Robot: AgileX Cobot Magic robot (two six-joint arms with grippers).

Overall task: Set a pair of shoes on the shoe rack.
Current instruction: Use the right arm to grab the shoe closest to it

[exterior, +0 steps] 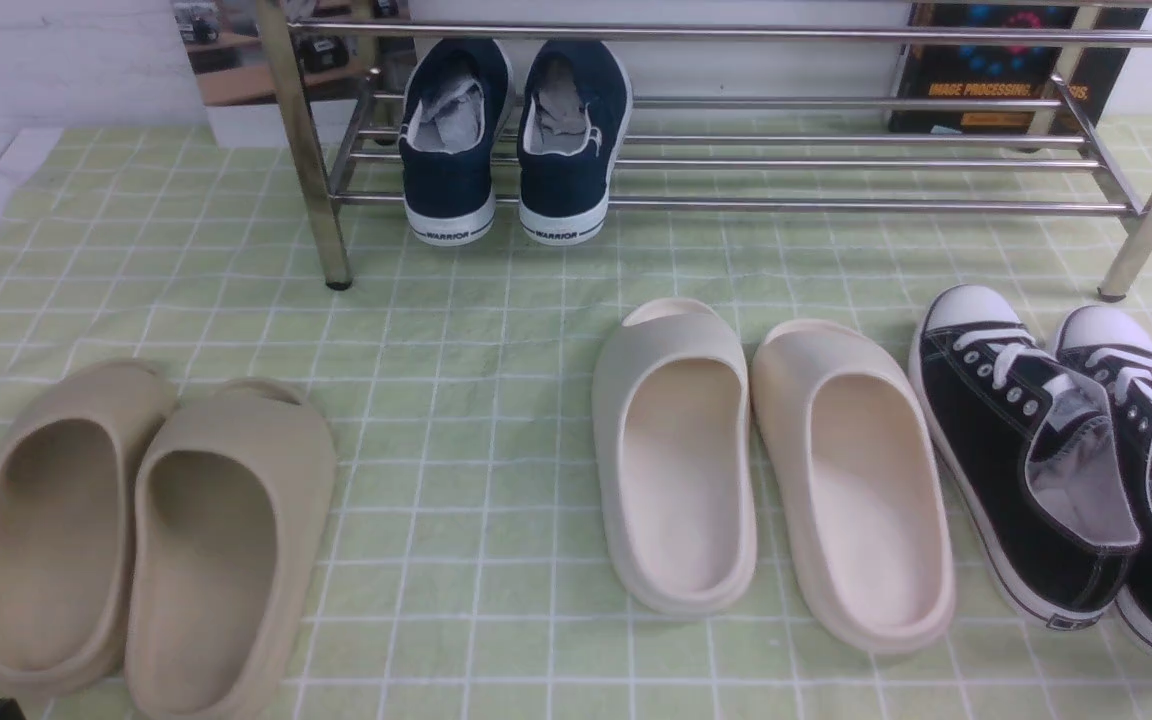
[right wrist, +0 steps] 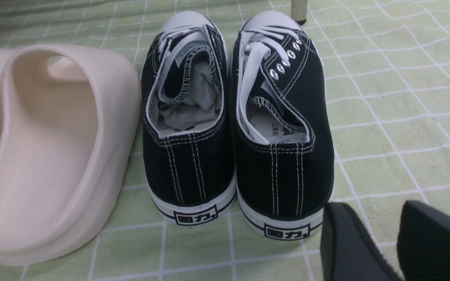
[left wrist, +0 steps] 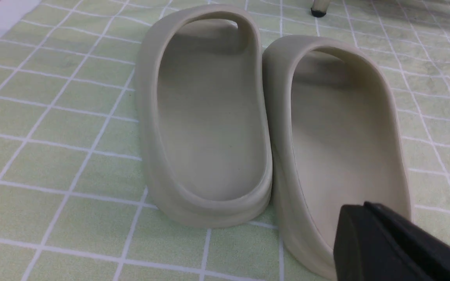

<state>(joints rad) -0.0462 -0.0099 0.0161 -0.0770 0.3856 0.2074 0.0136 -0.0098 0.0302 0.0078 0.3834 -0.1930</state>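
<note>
Black sneakers [exterior: 1016, 470] sit paired on cloth at robot's right, heels toward arms, toes toward shoe rack [exterior: 736, 206]. R gripper [right wrist: 381, 230], fingers apart & empty, hovers just behind heels, the nearer arm; L gripper [left wrist: 385, 242], over beige slides [left wrist: 209, 128], is shut

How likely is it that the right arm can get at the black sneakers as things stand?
Probably yes. The right gripper is open just behind the heels of the black sneakers, with only bare cloth between. The cream slide sits beside them, not in the way.
</note>
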